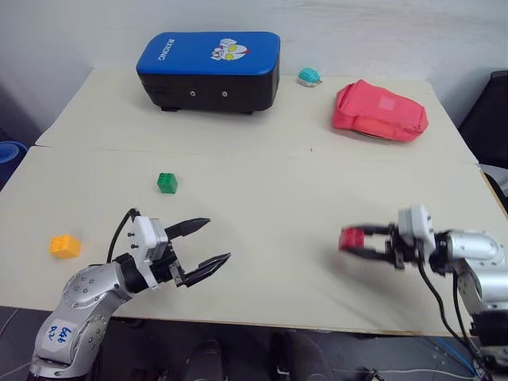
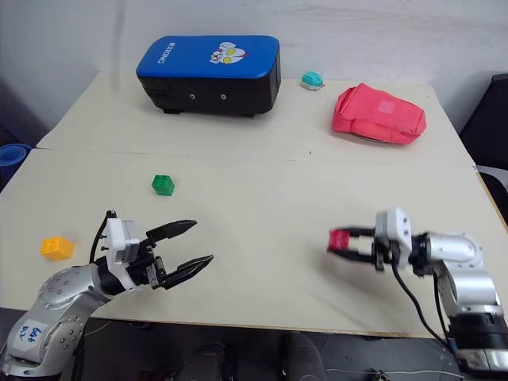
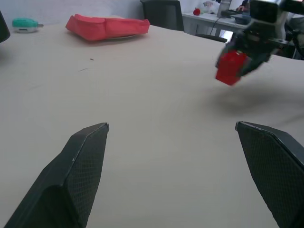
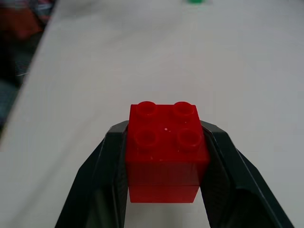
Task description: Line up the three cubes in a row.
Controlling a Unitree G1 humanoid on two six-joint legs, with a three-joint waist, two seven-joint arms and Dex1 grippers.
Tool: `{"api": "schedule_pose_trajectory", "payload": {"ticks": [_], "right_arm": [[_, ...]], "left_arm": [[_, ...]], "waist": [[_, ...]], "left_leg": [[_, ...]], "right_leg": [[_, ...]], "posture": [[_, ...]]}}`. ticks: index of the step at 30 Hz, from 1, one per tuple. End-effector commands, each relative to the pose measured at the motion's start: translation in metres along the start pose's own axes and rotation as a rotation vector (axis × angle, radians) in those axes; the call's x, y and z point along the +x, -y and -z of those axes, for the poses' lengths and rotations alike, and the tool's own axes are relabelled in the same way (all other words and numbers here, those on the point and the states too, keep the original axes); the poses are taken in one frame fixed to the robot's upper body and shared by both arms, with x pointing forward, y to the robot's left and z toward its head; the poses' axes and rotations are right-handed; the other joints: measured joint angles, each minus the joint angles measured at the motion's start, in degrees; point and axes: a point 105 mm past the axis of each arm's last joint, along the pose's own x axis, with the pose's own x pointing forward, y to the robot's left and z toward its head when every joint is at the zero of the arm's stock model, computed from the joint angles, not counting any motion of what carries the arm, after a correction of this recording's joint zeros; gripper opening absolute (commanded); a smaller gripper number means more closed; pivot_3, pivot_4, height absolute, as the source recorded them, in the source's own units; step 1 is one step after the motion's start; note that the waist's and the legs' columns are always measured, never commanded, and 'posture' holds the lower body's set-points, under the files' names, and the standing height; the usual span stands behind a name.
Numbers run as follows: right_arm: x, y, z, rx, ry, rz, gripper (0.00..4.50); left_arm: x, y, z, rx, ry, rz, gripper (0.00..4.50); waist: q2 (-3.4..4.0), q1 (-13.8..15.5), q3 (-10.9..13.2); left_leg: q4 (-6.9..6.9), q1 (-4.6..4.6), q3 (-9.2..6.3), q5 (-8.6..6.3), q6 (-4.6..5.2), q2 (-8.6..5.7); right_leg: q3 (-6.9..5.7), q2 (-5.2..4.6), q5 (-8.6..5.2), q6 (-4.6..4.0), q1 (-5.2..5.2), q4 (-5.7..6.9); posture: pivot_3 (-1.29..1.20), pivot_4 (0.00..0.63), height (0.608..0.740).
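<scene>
Black fingers of the left gripper point(image 1: 208, 244) stand wide apart near the front edge of the table point(image 1: 270, 190), holding nothing. At the same depth on the right side, the right gripper point(image 1: 355, 240) is clamped on the red cube point(image 4: 165, 147), one finger against each side face, studs upward. The cube appears lifted just clear of the tabletop. Near the left edge, just beyond the left gripper, the orange-yellow cube point(image 1: 65, 246) rests on the table. Farther back, toward the table's middle and left of centre, sits the green cube point(image 1: 167, 182), well apart from the other two. At the far end lie a blue case point(image 1: 210, 70), a small teal round object point(image 1: 309, 76) and a pink-red pouch point(image 1: 379, 111).
</scene>
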Motion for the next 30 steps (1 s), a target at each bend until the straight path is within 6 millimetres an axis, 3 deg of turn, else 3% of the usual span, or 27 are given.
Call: {"api": "schedule_pose_trajectory", "payload": {"ticks": [1,7,12,23,30], "right_arm": [[0.013,-0.012,-0.011,-0.07,0.057,-0.059,1.51],[0.044,-0.03,-0.009,-0.074,0.133,-0.085,1.51],[0.05,-0.034,0.001,-0.059,0.127,-0.092,1.51],[0.05,-0.01,0.013,-0.105,0.088,-0.112,1.51],[0.056,-0.006,0.018,-0.064,0.096,-0.11,1.51]], "left_arm": [[-0.002,0.004,-0.005,0.015,0.002,0.016,4.5],[-0.005,0.01,-0.004,-0.004,-0.019,0.03,4.5],[-0.007,0.011,-0.006,-0.009,-0.03,0.036,4.5],[-0.007,0.008,-0.009,-0.009,-0.052,0.069,4.5],[-0.007,0.009,-0.01,-0.008,-0.059,0.07,4.5]], "waist": [[0.0,-0.19,0.0],[-0.01,0.18,0.01],[0.0,0.24,0.0],[0.0,0.05,0.01],[0.0,0.15,0.01]], "left_leg": [[0.01,0.02,0.01,0.0,-0.01,0.0],[-0.01,0.0,-0.04,0.03,-0.07,0.01],[0.02,-0.01,-0.04,0.02,-0.05,-0.02],[0.02,0.01,-0.04,0.02,-0.05,-0.01],[0.03,0.0,-0.04,0.04,-0.08,-0.01]], "right_leg": [[0.02,0.0,0.0,0.0,0.0,0.03],[-0.01,-0.01,-0.01,-0.03,-0.04,0.06],[-0.01,-0.07,-0.01,-0.03,-0.02,0.01],[-0.03,-0.05,-0.02,-0.06,-0.03,0.04],[-0.04,-0.06,-0.02,-0.06,-0.02,0.04]], "posture": [[0.0,0.15,0.74],[0.0,0.15,0.74],[0.0,0.15,0.74],[0.0,0.15,0.74],[0.0,0.15,0.74]]}}
